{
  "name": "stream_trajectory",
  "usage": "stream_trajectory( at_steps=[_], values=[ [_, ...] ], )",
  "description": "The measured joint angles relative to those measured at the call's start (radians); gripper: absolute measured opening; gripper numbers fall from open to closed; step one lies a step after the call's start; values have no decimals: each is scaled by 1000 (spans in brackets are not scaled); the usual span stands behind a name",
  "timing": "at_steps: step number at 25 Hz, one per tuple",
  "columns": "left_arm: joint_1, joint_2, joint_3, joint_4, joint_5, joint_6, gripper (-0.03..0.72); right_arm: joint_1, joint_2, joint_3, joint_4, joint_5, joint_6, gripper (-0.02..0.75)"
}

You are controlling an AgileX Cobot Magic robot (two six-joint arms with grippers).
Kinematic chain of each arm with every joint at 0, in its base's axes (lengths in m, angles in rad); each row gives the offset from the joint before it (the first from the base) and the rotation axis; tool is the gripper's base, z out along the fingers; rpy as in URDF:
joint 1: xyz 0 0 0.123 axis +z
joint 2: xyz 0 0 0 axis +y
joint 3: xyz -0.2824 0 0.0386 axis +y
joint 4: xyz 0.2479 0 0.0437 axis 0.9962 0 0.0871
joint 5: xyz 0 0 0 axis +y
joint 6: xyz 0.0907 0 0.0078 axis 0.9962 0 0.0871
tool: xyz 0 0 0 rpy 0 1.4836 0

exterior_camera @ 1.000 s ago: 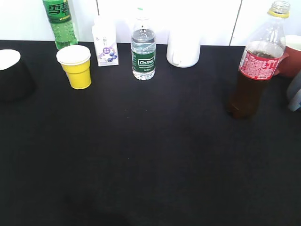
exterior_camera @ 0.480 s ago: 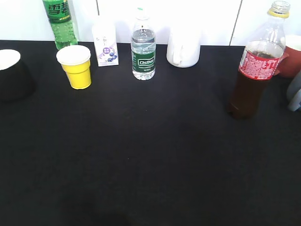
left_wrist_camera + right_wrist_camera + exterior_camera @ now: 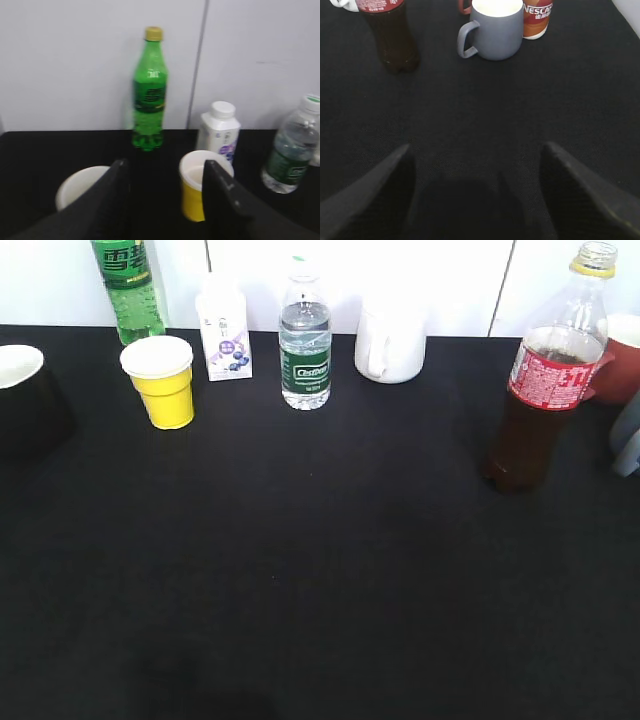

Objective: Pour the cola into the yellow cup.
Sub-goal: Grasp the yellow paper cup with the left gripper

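The cola bottle (image 3: 545, 370) stands upright at the right of the black table, uncapped, with a red label and yellow neck ring; its lower part shows in the right wrist view (image 3: 390, 37). The yellow cup (image 3: 160, 381) stands upright at the back left, also in the left wrist view (image 3: 197, 185). My left gripper (image 3: 165, 175) is open and empty, well short of the cup, whose right side lies behind the right finger. My right gripper (image 3: 477, 160) is open and empty over bare tablecloth, short of the cola. Neither gripper shows in the exterior view.
Along the back stand a green soda bottle (image 3: 127, 288), a small white carton (image 3: 224, 328), a water bottle (image 3: 304, 345) and a white mug (image 3: 390, 342). A black cup (image 3: 28, 395) sits far left. A red mug (image 3: 618, 360), grey mug (image 3: 495, 30) and Nescafe can (image 3: 537, 19) crowd the right.
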Motion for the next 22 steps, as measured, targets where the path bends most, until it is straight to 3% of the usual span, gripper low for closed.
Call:
stream_trajectory(
  at_steps=[4, 6, 8, 12, 13, 15, 16, 22],
  values=[
    [-162, 218, 13, -1, -262, 1, 371, 0, 0, 0, 0, 0, 0, 585],
    [-209, 353, 87, -1, -437, 3, 370, 0, 0, 0, 0, 0, 0, 585],
    [-218, 493, 149, -1, -621, -3, 370, 0, 0, 0, 0, 0, 0, 585],
    [-218, 749, 158, 3, -858, -11, 380, 0, 0, 0, 0, 0, 0, 585],
    [-218, 822, 149, 4, -906, -14, 473, 0, 0, 0, 0, 0, 0, 585],
    [-218, 897, 102, -5, -919, -15, 624, 0, 0, 0, 0, 0, 0, 585],
    [-216, 932, 65, -8, -923, -15, 650, 0, 0, 0, 0, 0, 0, 585],
    [-169, 1111, -129, -9, -889, -24, 660, 0, 0, 0, 0, 0, 0, 585]
  ],
)
